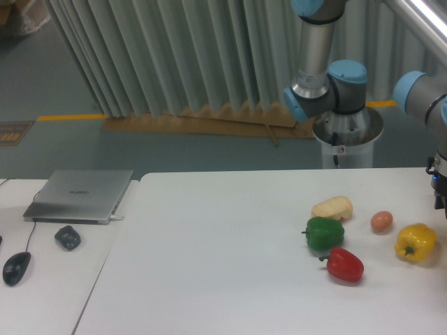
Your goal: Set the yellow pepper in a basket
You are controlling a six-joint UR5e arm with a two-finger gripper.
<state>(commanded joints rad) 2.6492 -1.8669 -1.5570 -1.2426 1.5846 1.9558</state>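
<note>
The yellow pepper [415, 242] lies on the white table [223, 258] near the right edge, glossy and lobed, with its stem facing the front. Only a dark sliver of my gripper [441, 195] shows at the frame's right edge, just above and to the right of the pepper and apart from it. Its fingers are cut off by the frame, so their state is unclear. No basket is in view.
Left of the yellow pepper are a small orange-pink egg [381, 221], a red pepper [344, 265], a green pepper [324, 233] and a pale bread-like piece [332, 208]. A closed laptop [80, 195], a dark lump [68, 238] and a mouse [16, 267] lie on the left table.
</note>
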